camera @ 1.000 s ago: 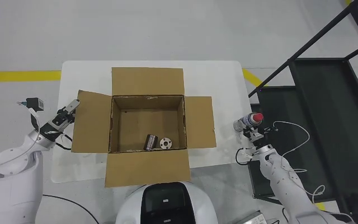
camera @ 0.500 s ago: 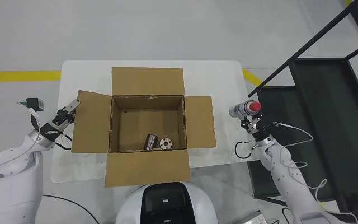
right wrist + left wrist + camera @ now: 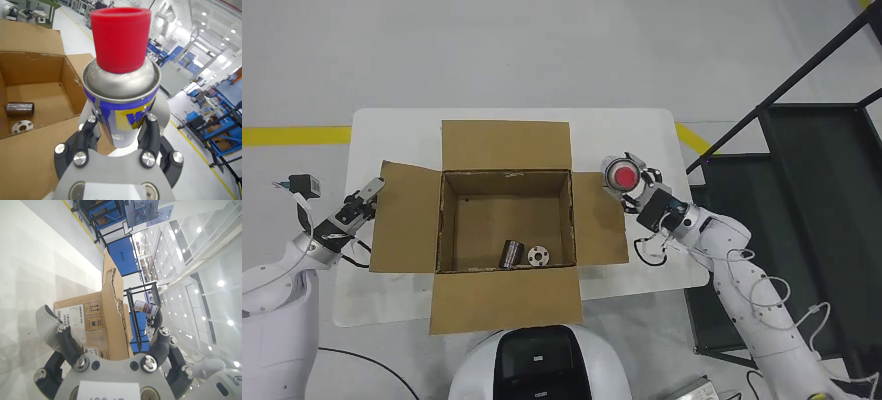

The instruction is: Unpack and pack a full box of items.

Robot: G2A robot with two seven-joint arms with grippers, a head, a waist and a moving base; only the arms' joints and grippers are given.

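Clamping the spray can (image 3: 121,56) around its lower body, the right gripper (image 3: 124,111) holds it upright, red cap uppermost, over the outer edge of the right flap of the cardboard box (image 3: 505,182). The left gripper (image 3: 364,200) stands with jaws apart and empty, just beside the left flap. The box rests on a white table (image 3: 642,130) with all four flaps spread. A metal cylinder (image 3: 510,253) and a flanged disc (image 3: 538,256) lie inside, near the wall closest to the robot. Grey floor with a yellow line (image 3: 292,134) surrounds the table, and a black rack (image 3: 782,190) stands to the right. The can's base shows between the fingers (image 3: 160,113), and its label is partly covered.
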